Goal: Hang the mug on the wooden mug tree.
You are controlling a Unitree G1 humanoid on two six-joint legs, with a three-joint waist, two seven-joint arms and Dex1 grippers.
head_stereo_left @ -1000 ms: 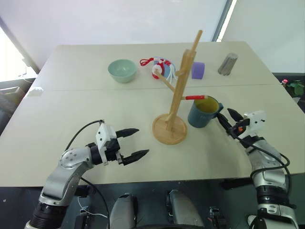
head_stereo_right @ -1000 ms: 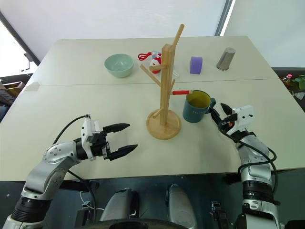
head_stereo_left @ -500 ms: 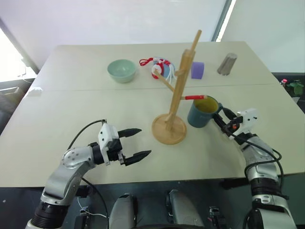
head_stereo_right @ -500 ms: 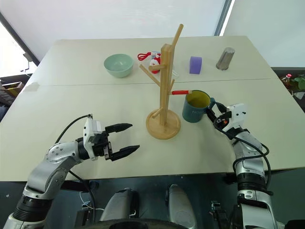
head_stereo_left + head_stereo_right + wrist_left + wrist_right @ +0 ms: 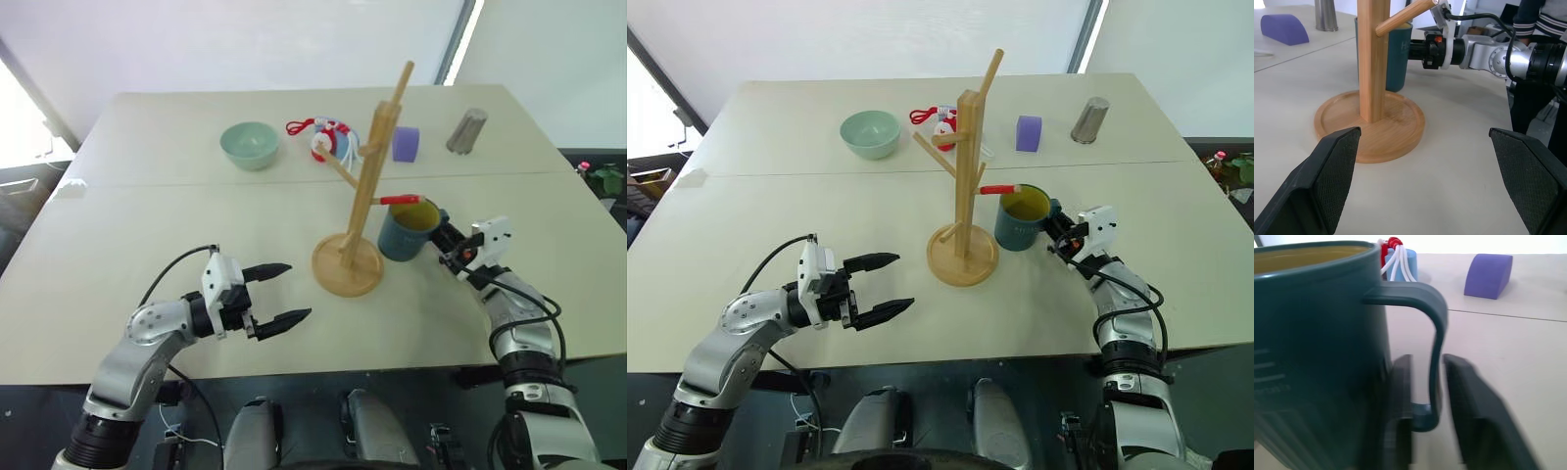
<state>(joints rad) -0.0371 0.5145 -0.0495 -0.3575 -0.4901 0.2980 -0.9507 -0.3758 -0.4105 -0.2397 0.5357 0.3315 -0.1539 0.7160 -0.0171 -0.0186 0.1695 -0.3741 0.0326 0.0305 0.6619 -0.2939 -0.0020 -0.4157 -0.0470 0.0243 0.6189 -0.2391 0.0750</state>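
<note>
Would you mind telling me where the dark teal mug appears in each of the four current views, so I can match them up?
Left eye view: mug right of centre, beside the wooden mug tree.
Right eye view: mug right of centre, just beyond the tree's base.
Left wrist view: mug partly hidden behind the tree's pole.
Right wrist view: mug close up, handle between the right pincer fingers.
Shared landmark: the purple block.

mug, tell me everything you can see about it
The mug is a dark teal-blue cylinder with a yellow-green inside, glossy like glazed ceramic. It stands upright on the table, just right of the wooden mug tree, under its red-tipped peg, clear of the round base. Its single loop handle points toward the right gripper, whose jaws are closing on the handle, one finger inside the loop, one outside.
</note>
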